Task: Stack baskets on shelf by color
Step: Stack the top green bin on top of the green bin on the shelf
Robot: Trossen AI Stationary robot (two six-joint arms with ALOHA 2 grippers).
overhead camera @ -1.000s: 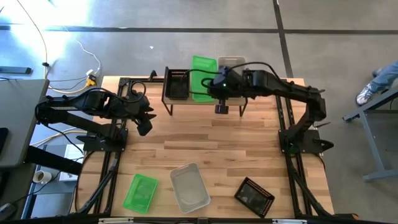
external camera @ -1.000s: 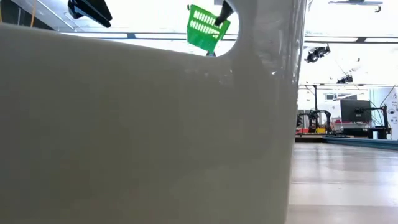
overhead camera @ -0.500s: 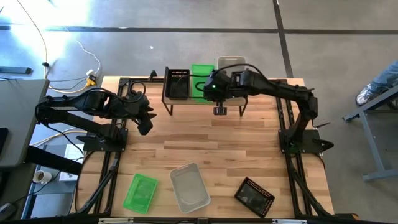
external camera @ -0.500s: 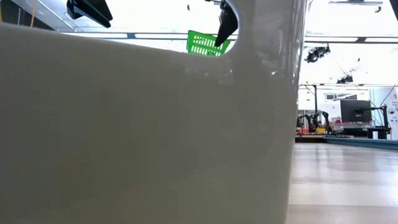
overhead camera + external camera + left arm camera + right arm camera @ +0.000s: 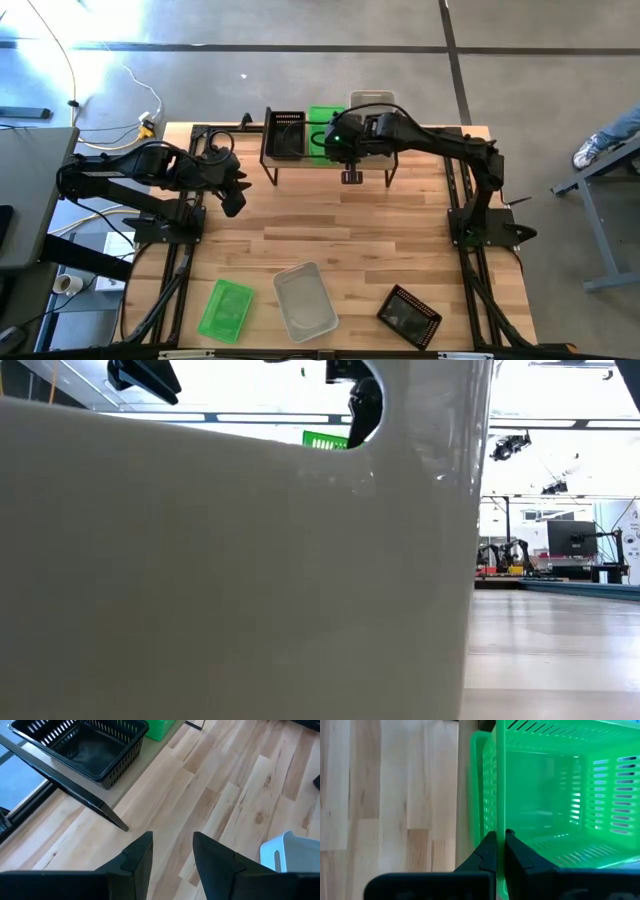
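Observation:
My right gripper [image 5: 345, 140] is over the shelf [image 5: 375, 158] at the table's far edge, shut on a bright green basket [image 5: 322, 128]. That basket sits level at the shelf's middle, beside a black basket [image 5: 285, 135] on the shelf's left part. A clear basket [image 5: 372, 100] lies on the shelf's right part. In the low view the green basket's top [image 5: 325, 440] and both grippers show. My left gripper [image 5: 232, 195] hangs open over the table's left, touching nothing. My right gripper [image 5: 500, 837] pinches the green basket's upright side wall [image 5: 499, 815] at its rim, one finger inside the basket and one outside. The fingers come from above, pointing down. The basket sits level; whether its bottom rests on the shelf I cannot tell.
Near the table's near edge lie a green basket [image 5: 226, 308], a clear basket [image 5: 305, 300] and a black basket [image 5: 408, 315]. A whitish wall [image 5: 230, 580] close to the low camera blocks most of that view. Bare wood [image 5: 330, 220] spans the table's middle.
My right gripper has come down and toward the table's near edge, onto the shelf's middle, carrying the green basket. The basket hung tilted and high over the shelf a second ago; it now sits level and low beside the black basket.

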